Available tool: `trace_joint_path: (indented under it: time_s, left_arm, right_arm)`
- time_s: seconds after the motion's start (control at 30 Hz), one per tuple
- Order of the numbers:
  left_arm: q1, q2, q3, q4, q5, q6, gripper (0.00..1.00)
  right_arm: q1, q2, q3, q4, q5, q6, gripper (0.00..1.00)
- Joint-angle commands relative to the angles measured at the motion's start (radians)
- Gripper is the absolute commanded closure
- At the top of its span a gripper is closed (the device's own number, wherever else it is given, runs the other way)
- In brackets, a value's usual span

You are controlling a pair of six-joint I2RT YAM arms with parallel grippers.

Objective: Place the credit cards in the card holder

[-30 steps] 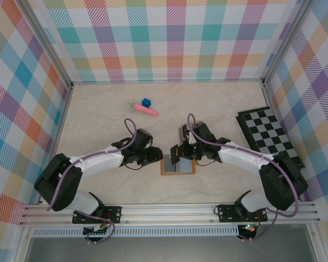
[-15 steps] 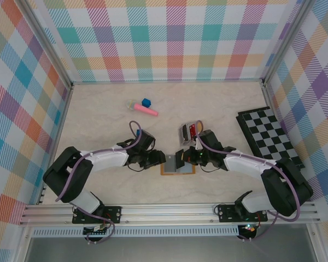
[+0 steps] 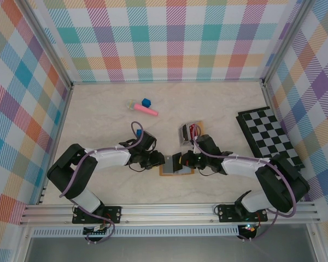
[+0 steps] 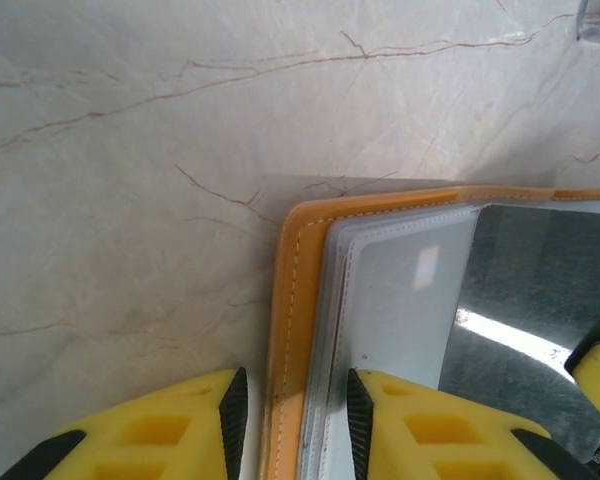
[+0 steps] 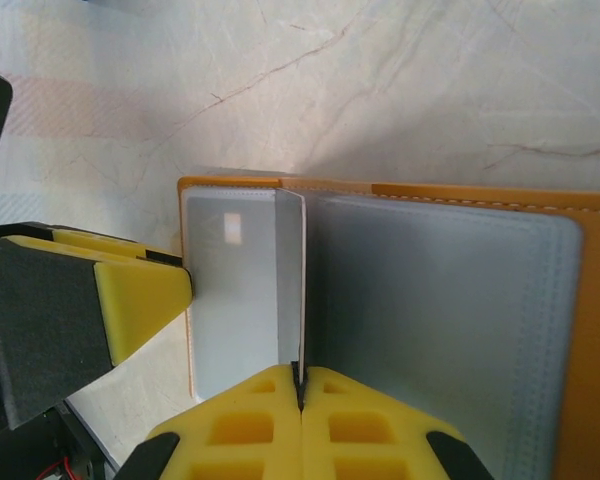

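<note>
The orange-brown card holder lies open near the table's front, its clear sleeves up. My left gripper is at its left edge. In the left wrist view the jaws straddle the holder's orange border and sleeve edges; a sliver of table shows beside the outer pad. My right gripper is shut on a thin grey credit card, which stands on edge over the sleeves. The same card rises as a dark glossy sheet. The remaining credit cards stand together just behind the holder.
A pink stick, a blue cube and a small clear piece lie at the back left. A black-and-white chequered board lies along the right side. Checked walls enclose the table on three sides.
My right gripper came from beside the card stack down over the holder, carrying the grey card. My left gripper slid right to the holder's left edge and its jaws narrowed.
</note>
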Motion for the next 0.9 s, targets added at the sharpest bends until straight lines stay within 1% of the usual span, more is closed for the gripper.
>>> trace_joint_path:
  time_s: [0.0,0.17,0.37,0.57,0.73,0.87]
  left_arm:
    - [-0.012,0.03,0.019,0.009,0.029,0.005,0.69]
    - [-0.013,0.033,0.014,0.01,0.031,0.004,0.73]
    - [-0.014,0.036,0.013,0.017,0.035,-0.001,0.76]
    - [-0.017,0.041,0.018,0.022,0.038,-0.005,0.76]
    - [-0.018,0.042,0.02,0.021,0.031,-0.007,0.76]
    - [-0.019,0.04,0.019,0.023,0.032,-0.008,0.76]
  right_arm:
    - [0.012,-0.02,-0.042,0.014,0.032,0.026,1.0]
    - [0.013,-0.063,-0.08,0.02,0.072,0.048,1.0]
    - [0.031,-0.021,-0.085,0.081,0.057,0.065,1.0]
    - [0.063,0.028,-0.066,0.125,0.033,0.067,1.0]
    - [0.069,0.03,-0.075,0.121,0.045,0.08,1.0]
    - [0.069,0.057,-0.057,0.13,-0.003,0.068,1.0]
